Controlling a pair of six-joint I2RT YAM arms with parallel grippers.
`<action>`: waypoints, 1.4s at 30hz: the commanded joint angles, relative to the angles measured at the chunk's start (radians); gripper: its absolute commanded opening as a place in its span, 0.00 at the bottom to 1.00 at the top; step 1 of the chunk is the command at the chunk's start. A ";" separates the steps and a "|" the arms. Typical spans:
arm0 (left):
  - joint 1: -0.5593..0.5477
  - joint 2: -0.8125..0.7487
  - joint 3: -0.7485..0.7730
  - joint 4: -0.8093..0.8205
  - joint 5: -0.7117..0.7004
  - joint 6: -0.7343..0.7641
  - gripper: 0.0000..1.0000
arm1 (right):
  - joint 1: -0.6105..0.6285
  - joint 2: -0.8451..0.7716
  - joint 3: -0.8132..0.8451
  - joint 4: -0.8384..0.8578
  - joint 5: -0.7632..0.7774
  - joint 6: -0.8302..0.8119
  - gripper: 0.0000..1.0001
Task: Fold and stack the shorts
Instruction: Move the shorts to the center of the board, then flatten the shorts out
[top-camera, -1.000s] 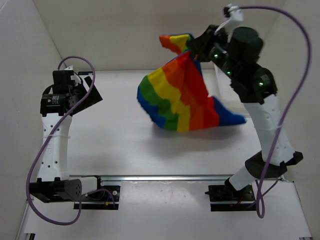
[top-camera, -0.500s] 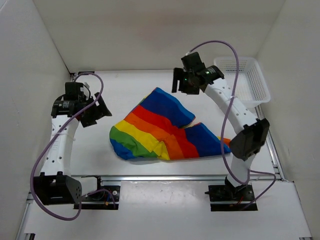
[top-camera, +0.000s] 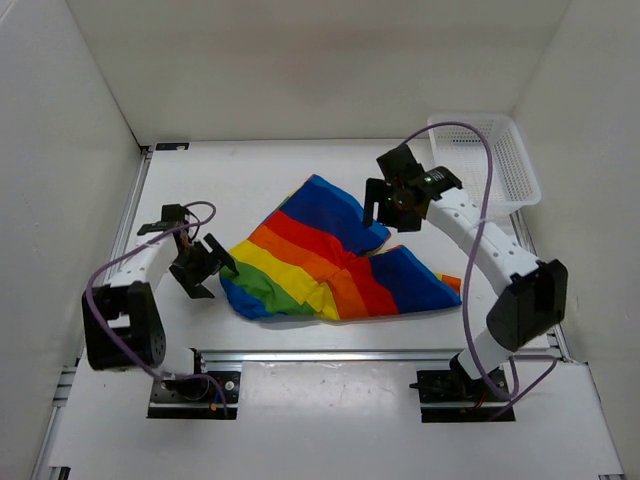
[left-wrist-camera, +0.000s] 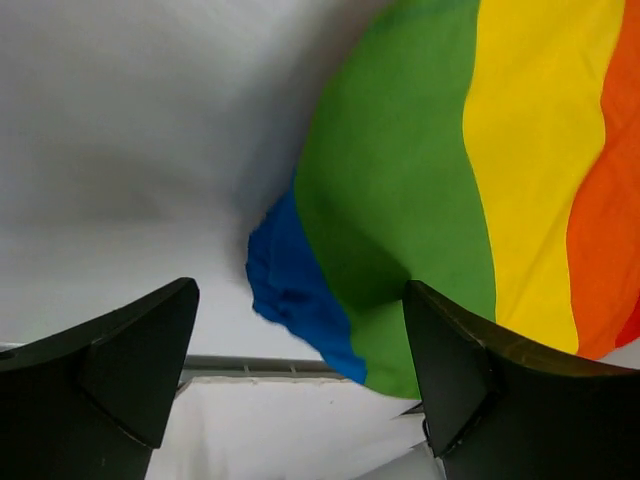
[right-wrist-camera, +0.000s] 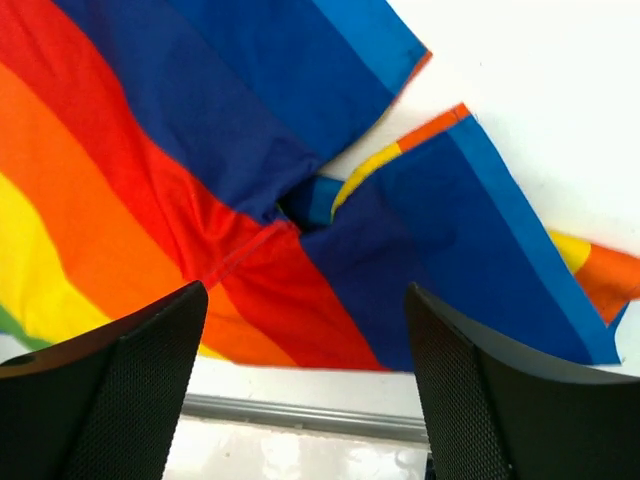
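Observation:
The rainbow-striped shorts (top-camera: 320, 262) lie spread on the white table, green and blue edge to the left and dark blue legs to the right. My left gripper (top-camera: 207, 271) hangs open just left of that green-blue edge, not touching it. In the left wrist view the shorts (left-wrist-camera: 430, 190) fill the upper right, and the left gripper (left-wrist-camera: 300, 380) holds nothing. My right gripper (top-camera: 390, 206) stands open above the far right part of the cloth. The right wrist view shows the shorts (right-wrist-camera: 240, 150) below the empty right gripper (right-wrist-camera: 305, 390).
A white mesh basket (top-camera: 497, 160) stands at the back right corner. A metal rail (top-camera: 330, 354) runs along the table's near edge. White walls close in the left, back and right sides.
The right gripper opened and let the shorts go; they dropped from the air flat onto the table. The right arm came down and the left arm swung low toward the cloth's left edge.

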 joint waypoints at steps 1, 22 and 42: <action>0.018 0.087 0.073 0.115 0.045 -0.012 0.93 | 0.000 0.127 0.107 0.041 0.015 -0.049 0.85; 0.009 0.299 0.305 0.058 0.113 0.094 0.10 | -0.079 0.961 0.966 -0.006 -0.094 -0.173 0.98; 0.009 0.496 1.015 -0.241 0.039 0.134 0.10 | -0.118 0.800 1.027 0.137 -0.263 -0.209 0.01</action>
